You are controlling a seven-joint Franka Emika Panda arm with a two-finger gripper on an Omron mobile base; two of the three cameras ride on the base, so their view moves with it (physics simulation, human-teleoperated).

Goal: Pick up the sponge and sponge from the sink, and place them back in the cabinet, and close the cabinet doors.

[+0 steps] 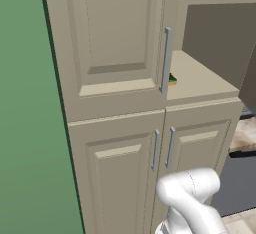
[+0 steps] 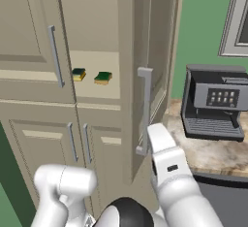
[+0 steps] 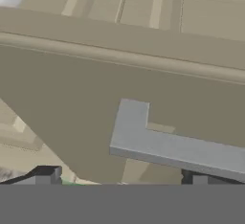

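Two green-over-yellow sponges (image 2: 78, 73) (image 2: 103, 78) lie side by side on the inner shelf (image 2: 97, 88) of the beige cabinet. In the left base view one sponge (image 1: 171, 80) peeks out behind the left door's bar handle (image 1: 165, 60). The left cabinet door (image 1: 107, 43) is shut. The right door (image 2: 140, 66) stands swung out, edge-on to the right base view. My gripper (image 3: 122, 176) is open, right at the lower end of that door's silver handle (image 3: 167, 144) (image 2: 144, 109), with nothing held. The sink is out of view.
A grey coffee machine (image 2: 213, 102) stands on the marble counter (image 2: 213, 155) right of the open door. Shorter beige doors with small handles (image 2: 77, 141) sit below the shelf. A green wall (image 1: 27, 128) bounds the left side, and a dark appliance front (image 1: 240, 183) lies low right.
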